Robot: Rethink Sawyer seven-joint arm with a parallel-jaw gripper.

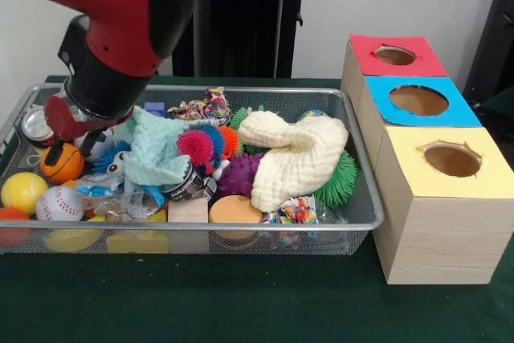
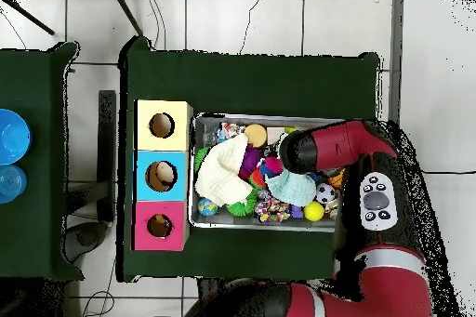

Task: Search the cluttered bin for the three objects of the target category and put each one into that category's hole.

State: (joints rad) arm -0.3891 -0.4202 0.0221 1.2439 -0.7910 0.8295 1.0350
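Bin sits on the table just beside the boxes, the red-faced hole farthest from us; we cannot tell how the tool stands, low by the orange ball, so we'd part clutter gently

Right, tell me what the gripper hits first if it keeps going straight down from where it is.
Most likely the small orange basketball: the gripper hangs right above it at the bin's end, though depth is hard to judge.
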